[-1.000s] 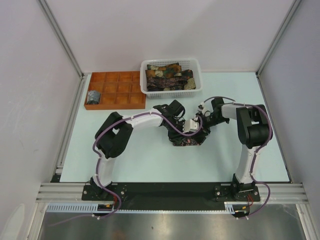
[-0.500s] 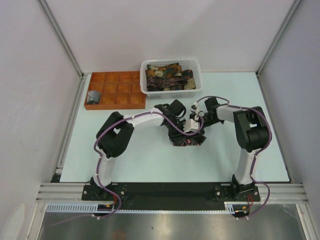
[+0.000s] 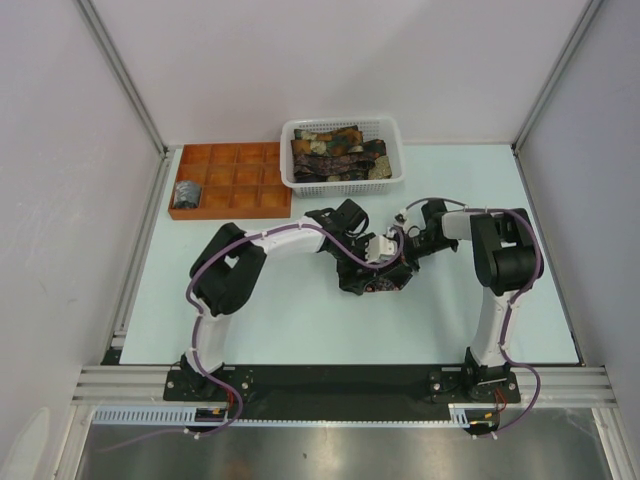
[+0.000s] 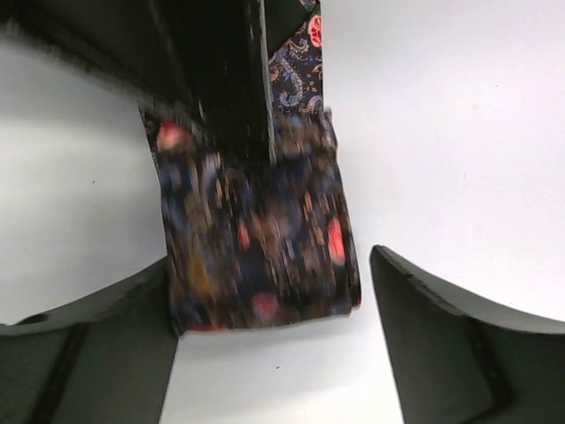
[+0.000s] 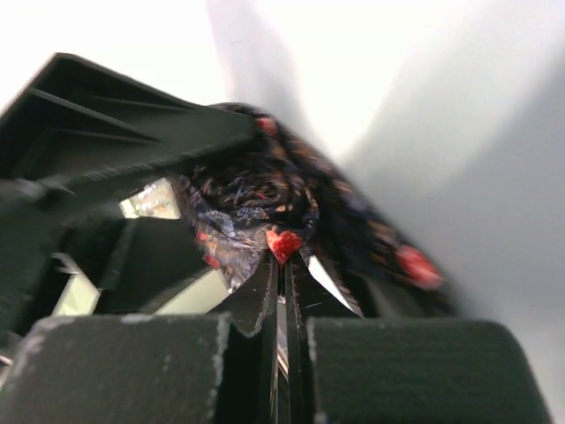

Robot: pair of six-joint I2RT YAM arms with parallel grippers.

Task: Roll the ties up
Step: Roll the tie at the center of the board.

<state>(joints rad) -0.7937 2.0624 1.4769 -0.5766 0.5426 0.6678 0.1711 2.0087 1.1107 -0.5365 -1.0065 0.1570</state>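
A dark tie [image 3: 377, 280] with pink-red marks lies bunched and partly rolled on the table's middle, between both arms. In the left wrist view the tie [image 4: 256, 238] is a wide folded band. My left gripper [image 4: 274, 344] is open and straddles the band's near end, with the left finger [image 4: 88, 353] at its edge. From above, the left gripper [image 3: 372, 252] hangs over the tie's far side. My right gripper [image 5: 282, 256] is shut, its tips pinching a fold of the tie [image 5: 265, 199]. The right gripper [image 3: 404, 250] comes in from the right.
A white mesh basket [image 3: 340, 124] at the back centre holds several green-gold-brown ties [image 3: 338, 158]. An orange compartment tray [image 3: 240, 175] sits at the back left, with a dark roll [image 3: 186, 192] in one left cell. The left arm's elbow [image 3: 225, 275] bulges out to the left.
My left gripper has opened and let go of the tie. The right gripper has closed on a fold of it. The bundle has shifted slightly.
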